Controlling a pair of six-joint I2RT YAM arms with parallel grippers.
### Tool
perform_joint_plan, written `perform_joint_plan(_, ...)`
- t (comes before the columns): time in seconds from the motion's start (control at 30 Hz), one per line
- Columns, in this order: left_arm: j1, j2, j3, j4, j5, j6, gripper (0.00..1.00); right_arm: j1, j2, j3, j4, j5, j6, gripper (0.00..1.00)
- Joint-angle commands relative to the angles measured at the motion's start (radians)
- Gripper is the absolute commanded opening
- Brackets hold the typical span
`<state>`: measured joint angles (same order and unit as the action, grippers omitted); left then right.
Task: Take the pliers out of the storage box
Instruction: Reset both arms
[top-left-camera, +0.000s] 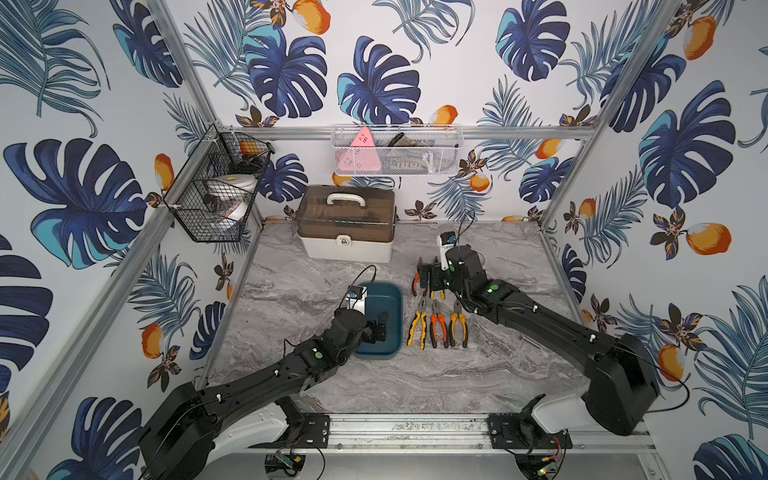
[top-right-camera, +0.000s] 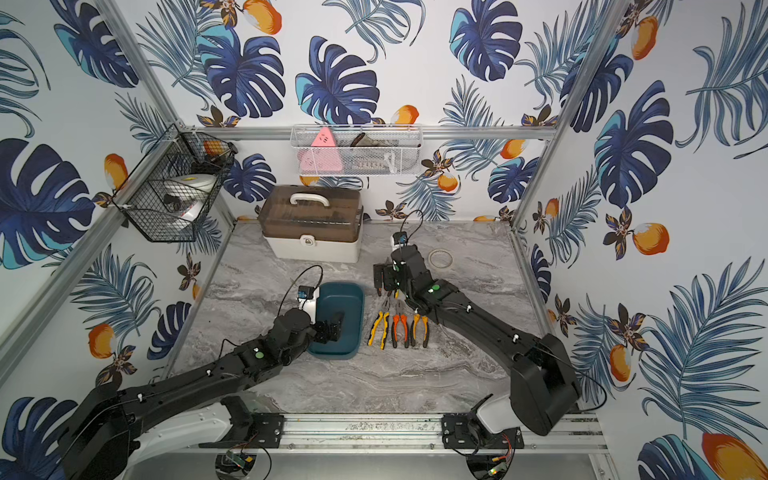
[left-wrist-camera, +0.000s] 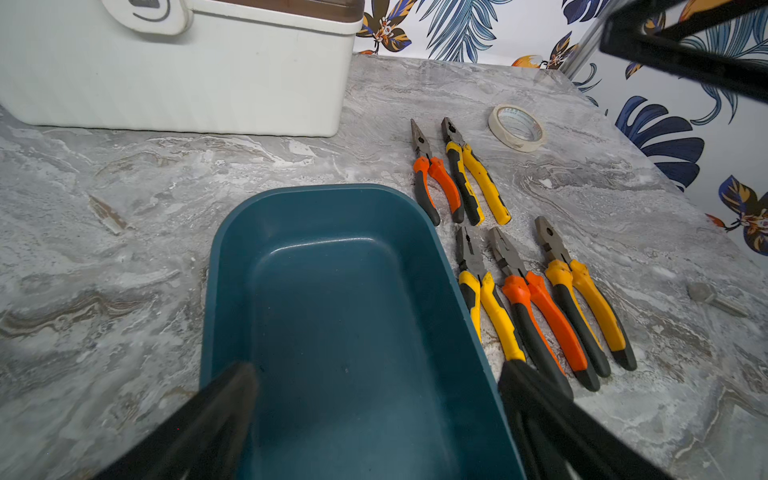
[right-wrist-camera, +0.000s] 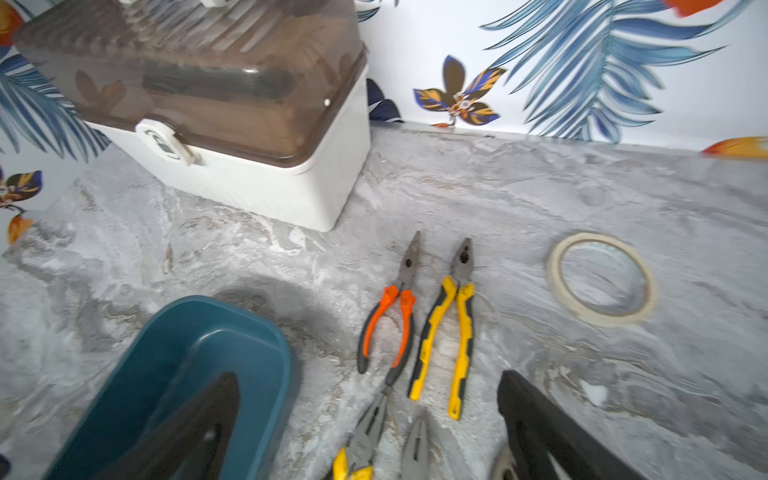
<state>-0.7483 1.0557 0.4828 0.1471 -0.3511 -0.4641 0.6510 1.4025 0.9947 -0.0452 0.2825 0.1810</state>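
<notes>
The storage box (top-left-camera: 388, 299) (left-wrist-camera: 353, 291) is a shallow dark teal bin with nothing inside it. My left gripper (top-left-camera: 380, 328) (left-wrist-camera: 378, 374) hovers open over its near end, holding nothing. Several pliers lie flat on the marble table right of the box. The near row has three: yellow (top-left-camera: 417, 328) (left-wrist-camera: 490, 307), orange (top-left-camera: 438, 328) (left-wrist-camera: 540, 316) and yellow (top-left-camera: 459, 328) (left-wrist-camera: 582, 303). The far row has an orange pair (right-wrist-camera: 390, 328) (left-wrist-camera: 436, 183) and a yellow pair (right-wrist-camera: 449, 332) (left-wrist-camera: 473, 178). My right gripper (top-left-camera: 428, 278) (right-wrist-camera: 370, 380) hangs open and empty above that far row.
A white toolbox (top-left-camera: 347, 232) with a brown lid stands behind the box at the back wall. A roll of masking tape (right-wrist-camera: 602, 278) lies right of the far pliers. A small grey metal piece (left-wrist-camera: 706, 295) lies further right. Wire baskets (top-left-camera: 216, 187) (top-left-camera: 395, 149) hang on the walls.
</notes>
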Motion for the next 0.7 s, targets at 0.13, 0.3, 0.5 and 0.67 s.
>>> perform_joint_plan(0.13, 0.001, -0.013, -0.024, 0.063, 0.029, 0.035, 0.99, -0.004, -0.059, -0.235, 0.315, 0.109, -0.166, 0.94)
perform_joint_plan(0.3, 0.001, 0.014, -0.01, 0.058, 0.045, 0.031, 0.99, -0.069, -0.11, -0.335, 0.305, 0.185, -0.127, 0.94)
perform_joint_plan(0.5, 0.0, 0.012, 0.001, 0.029, 0.027, 0.03, 0.99, -0.154, -0.068, -0.435, 0.416, 0.286, -0.189, 0.95)
perform_joint_plan(0.67, 0.001, 0.017, 0.003, 0.032, 0.026, 0.027, 0.99, -0.248, 0.018, -0.474, 0.558, 0.234, -0.233, 0.98)
